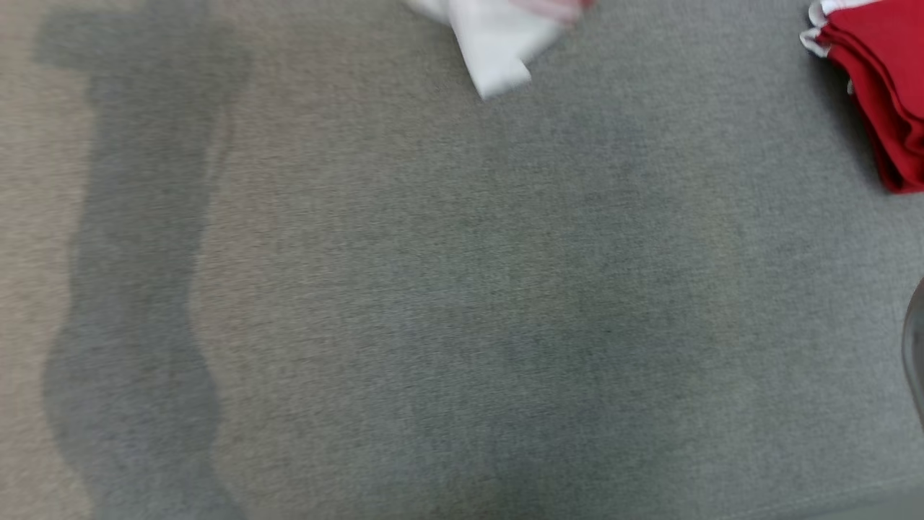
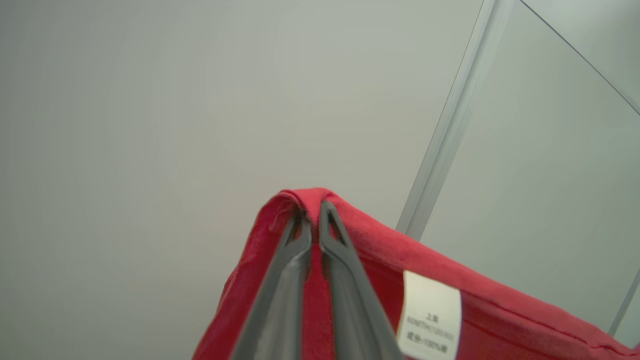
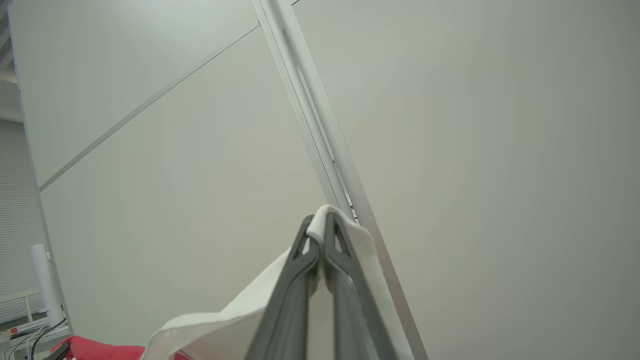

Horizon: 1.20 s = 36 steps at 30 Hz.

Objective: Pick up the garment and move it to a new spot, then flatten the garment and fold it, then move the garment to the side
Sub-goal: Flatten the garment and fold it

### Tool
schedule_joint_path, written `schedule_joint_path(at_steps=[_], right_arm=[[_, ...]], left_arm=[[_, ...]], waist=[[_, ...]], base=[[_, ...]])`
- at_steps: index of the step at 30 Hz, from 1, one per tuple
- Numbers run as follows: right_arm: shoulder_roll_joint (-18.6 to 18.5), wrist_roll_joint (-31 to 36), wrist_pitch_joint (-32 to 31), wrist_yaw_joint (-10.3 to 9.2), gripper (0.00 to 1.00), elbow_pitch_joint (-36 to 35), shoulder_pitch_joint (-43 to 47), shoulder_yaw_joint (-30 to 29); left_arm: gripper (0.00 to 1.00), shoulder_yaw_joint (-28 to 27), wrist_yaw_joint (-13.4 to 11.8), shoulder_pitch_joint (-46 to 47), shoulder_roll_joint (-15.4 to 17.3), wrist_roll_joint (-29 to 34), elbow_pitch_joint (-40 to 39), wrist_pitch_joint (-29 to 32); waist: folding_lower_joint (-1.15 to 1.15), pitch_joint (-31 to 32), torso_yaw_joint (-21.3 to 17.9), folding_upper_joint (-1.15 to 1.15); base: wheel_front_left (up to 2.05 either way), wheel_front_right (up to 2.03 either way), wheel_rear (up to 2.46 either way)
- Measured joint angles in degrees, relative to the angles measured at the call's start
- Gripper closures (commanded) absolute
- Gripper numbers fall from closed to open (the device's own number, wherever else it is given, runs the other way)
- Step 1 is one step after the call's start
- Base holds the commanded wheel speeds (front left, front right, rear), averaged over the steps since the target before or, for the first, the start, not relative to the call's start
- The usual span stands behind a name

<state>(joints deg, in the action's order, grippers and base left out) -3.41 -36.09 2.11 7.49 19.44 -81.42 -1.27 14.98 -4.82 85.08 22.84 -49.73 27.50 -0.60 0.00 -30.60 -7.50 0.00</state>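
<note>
- The grey tabletop [image 1: 433, 289] lies open across the middle, left and near side, giving wide room to pass.
- A white cloth [image 1: 498, 43] intrudes at the far edge (blurred).
- Red folded fabric [image 1: 881, 87] blocks the far right corner.

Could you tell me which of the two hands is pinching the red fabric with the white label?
The left hand, shut on red fabric beside the care label; the right hand pinches white fabric instead.
</note>
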Motion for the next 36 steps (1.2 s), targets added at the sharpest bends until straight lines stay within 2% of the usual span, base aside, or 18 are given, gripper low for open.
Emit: schedule_joint_path(at_steps=[5, 7, 13, 16, 20, 23, 28, 32, 36], right_arm=[[0.3, -1.3, 6.1, 0.0, 1.0, 7.8, -8.7, 2.8], [0.2, -3.6, 7.3, -0.01, 1.0, 9.2, -9.4, 6.0], [0.5, -9.7, 9.6, -0.01, 1.0, 9.4, -3.4, 18.6], [0.7, -10.6, 10.3, -0.01, 1.0, 9.7, 0.1, 23.0], [0.3, -11.8, 11.4, -0.01, 1.0, 10.4, 3.9, 25.7], [-1.0, -13.0, 12.1, -0.01, 1.0, 9.2, 6.3, 26.6], [-4.4, -15.6, 12.6, -0.01, 1.0, 4.1, 12.3, 27.2], [-7.6, -17.5, 12.6, -0.01, 1.0, -0.9, 19.9, 27.6], [-11.3, -19.0, 12.6, -0.01, 1.0, -6.2, 30.4, 27.7]], left_arm=[[1.0, 0.4, 4.3, 10.6, -0.6, 2.1, 9.1, -5.3], [1.0, 0.5, 4.8, 12.3, -0.4, 2.6, 12.7, -6.6], [1.0, 0.1, 6.6, 11.0, 2.0, 3.2, 23.8, -9.9], [1.0, 0.0, 8.0, 8.0, 1.5, 2.5, 27.0, -10.7], [1.0, -0.1, 10.0, 3.9, -0.2, 0.6, 29.7, -11.3], [1.0, 0.9, 11.4, 1.2, -0.3, 0.2, 30.0, -11.2], [1.0, 1.3, 12.1, -4.6, 0.2, -3.3, 27.6, -9.8], [1.0, 4.1, 12.2, -13.3, 1.3, -8.2, 19.1, -5.3], [1.0, 6.5, 12.2, -24.0, 4.0, -11.5, 10.5, -5.4]], waist=[[0.0, -2.7, -3.8, 0.0], [0.0, -3.9, -4.8, 0.0], [0.0, -8.6, -7.0, 0.0], [0.0, -10.5, -7.5, 0.0], [0.0, -11.6, -6.9, 0.0], [0.0, -11.4, -5.8, 0.0], [0.0, -9.5, -4.5, 0.0], [0.0, -6.8, -3.5, 0.0], [0.0, -3.5, -2.3, 0.0]], base=[[0.0, 0.0, 0.0], [0.0, 0.0, 0.0], [0.0, 0.0, 0.0], [0.0, 0.0, 0.0], [0.0, 0.0, 0.0], [0.0, 0.0, 0.0], [0.0, 0.0, 0.0], [0.0, 0.0, 0.0], [0.0, 0.0, 0.0]])
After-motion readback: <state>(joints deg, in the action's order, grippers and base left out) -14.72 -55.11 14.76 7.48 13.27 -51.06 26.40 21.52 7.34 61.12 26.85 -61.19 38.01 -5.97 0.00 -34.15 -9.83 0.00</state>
